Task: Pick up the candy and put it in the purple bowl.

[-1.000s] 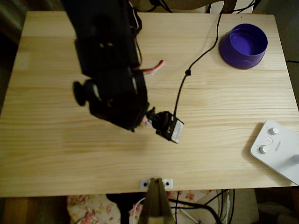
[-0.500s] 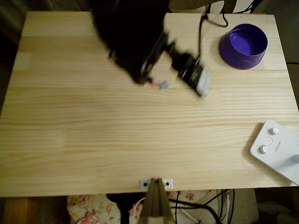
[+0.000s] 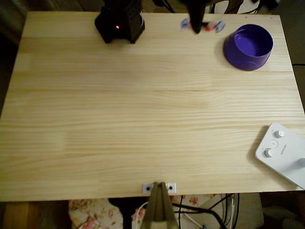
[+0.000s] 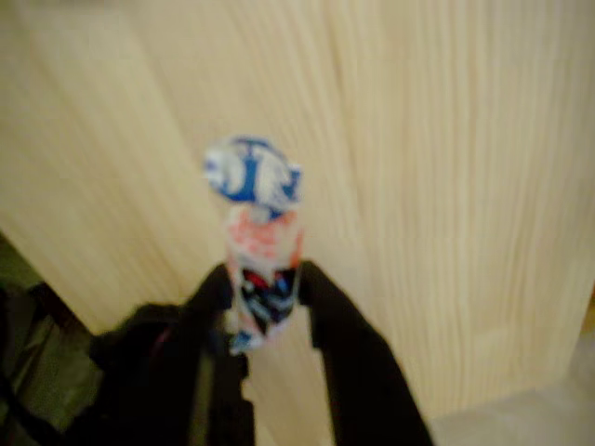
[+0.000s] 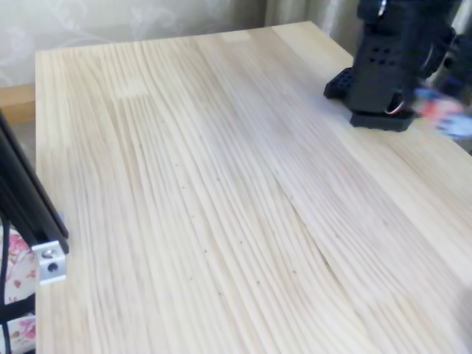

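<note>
Purple bowl empty — candy clamped in end effector.

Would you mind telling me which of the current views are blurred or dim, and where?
Overhead view: dim, warm light; the candy and gripper smear near the top edge, while the purple bowl stays sharp. Wrist view: soft overall, candy between the fingers out of focus. Fixed view: candy streaked at the right edge.
</note>
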Robot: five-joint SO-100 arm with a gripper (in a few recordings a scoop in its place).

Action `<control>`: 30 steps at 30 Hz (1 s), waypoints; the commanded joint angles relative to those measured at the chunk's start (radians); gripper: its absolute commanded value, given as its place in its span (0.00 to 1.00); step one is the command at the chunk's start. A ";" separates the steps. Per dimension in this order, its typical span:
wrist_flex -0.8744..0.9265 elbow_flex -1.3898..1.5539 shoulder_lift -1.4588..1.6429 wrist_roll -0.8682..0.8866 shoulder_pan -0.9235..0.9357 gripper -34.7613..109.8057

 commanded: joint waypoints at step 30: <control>-0.293 -0.534 -0.572 0.153 -0.318 0.24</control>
